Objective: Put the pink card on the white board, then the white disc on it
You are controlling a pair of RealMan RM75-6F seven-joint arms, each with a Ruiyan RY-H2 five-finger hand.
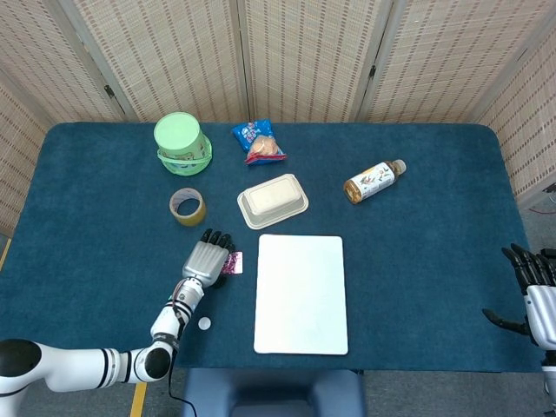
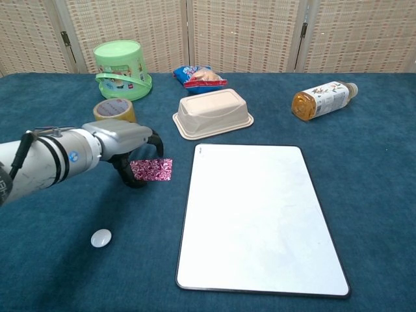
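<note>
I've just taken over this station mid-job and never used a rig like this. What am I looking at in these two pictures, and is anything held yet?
It is a two-armed robot with a five-finger hand on each arm. One picture looks down from its head, the other looks forward from its chest.

On the blue table lie the white board, the pink card just left of it, and the small white disc nearer the robot. Further back: a roll of tape, a green tub, a snack bag, a beige tray and a bottle on its side.

The left hand is curled over the card's left end; whether it grips the card I cannot tell. The card lies flat on the table. The right hand is open at the table's right edge, holding nothing.
</note>
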